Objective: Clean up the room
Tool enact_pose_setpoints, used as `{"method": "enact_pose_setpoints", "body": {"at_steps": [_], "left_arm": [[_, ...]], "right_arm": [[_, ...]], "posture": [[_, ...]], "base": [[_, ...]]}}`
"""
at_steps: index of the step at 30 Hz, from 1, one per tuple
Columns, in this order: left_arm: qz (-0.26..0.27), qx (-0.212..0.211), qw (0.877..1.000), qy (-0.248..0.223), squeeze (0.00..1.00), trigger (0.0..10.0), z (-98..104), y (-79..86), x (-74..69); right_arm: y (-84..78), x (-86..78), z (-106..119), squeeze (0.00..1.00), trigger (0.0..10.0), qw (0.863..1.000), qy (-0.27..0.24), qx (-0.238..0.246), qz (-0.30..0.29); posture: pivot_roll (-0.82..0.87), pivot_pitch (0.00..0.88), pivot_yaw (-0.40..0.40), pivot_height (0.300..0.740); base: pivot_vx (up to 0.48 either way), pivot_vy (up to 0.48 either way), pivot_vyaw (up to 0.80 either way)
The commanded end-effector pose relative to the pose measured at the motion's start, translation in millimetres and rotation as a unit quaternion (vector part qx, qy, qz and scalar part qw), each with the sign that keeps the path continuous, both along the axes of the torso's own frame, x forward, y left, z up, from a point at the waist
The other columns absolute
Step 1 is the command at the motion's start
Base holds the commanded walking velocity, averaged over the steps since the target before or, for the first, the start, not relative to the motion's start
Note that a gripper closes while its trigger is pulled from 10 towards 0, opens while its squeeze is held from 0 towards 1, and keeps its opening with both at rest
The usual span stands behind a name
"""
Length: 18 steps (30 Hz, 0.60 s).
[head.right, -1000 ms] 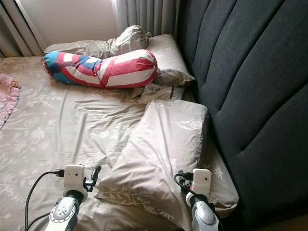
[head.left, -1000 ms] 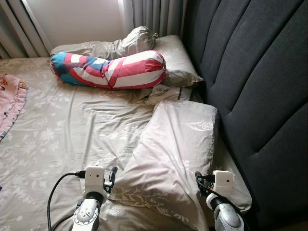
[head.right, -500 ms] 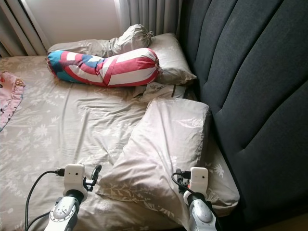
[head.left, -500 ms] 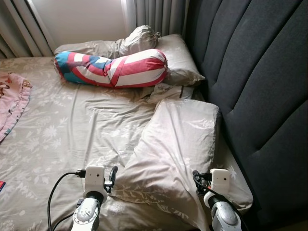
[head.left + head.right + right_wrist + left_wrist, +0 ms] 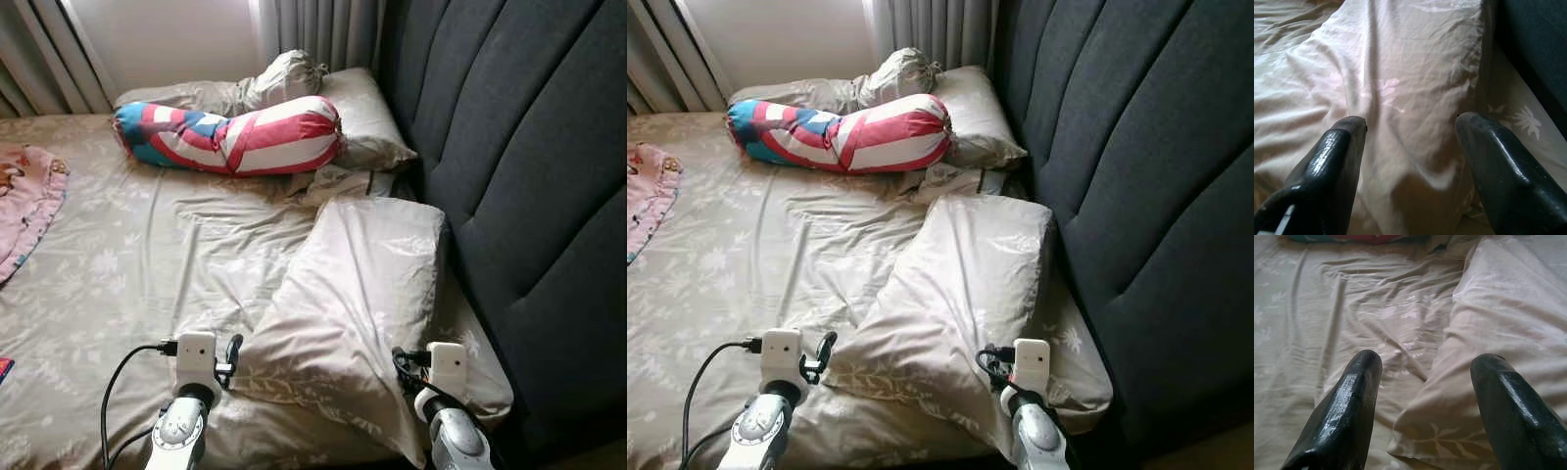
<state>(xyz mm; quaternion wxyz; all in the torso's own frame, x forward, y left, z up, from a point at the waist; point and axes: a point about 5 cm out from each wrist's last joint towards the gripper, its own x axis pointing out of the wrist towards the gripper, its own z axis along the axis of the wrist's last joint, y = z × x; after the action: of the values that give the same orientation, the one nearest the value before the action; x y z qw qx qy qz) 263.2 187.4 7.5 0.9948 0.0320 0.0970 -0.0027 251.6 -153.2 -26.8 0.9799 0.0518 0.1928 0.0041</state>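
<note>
Beside the headboard (image 5: 509,176), a pillow (image 5: 358,294) is flanked by both spread grippers, left (image 5: 1422,377) and right (image 5: 1410,132) (floral print is seen from the wrists).

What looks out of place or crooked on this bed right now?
The near pillow lies askew, slanted across the rumpled sheet instead of square against the headboard. A striped bolster lies crosswise over the far pillows, and a pink cloth lies crumpled at the bed's left edge.
</note>
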Motion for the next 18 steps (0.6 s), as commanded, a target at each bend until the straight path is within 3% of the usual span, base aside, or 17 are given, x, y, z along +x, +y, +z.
{"method": "enact_pose_setpoints", "body": {"at_steps": [1,18], "left_arm": [[-0.005,-0.004,1.000,-0.001,0.00,10.0,1.9,-1.8,2.2],[-0.017,-0.015,1.000,0.005,0.00,10.0,1.6,-6.0,5.4]], "right_arm": [[0.2,-0.5,-1.2,0.00,10.0,1.000,0.006,0.002,0.001],[1.9,-1.7,-5.7,0.00,10.0,0.999,0.031,0.002,0.016]], "posture": [[-0.09,0.060,-0.031,0.675],[-0.09,0.050,-0.033,0.675]], "base": [[0.000,0.000,0.00],[0.000,0.000,0.00]]}}
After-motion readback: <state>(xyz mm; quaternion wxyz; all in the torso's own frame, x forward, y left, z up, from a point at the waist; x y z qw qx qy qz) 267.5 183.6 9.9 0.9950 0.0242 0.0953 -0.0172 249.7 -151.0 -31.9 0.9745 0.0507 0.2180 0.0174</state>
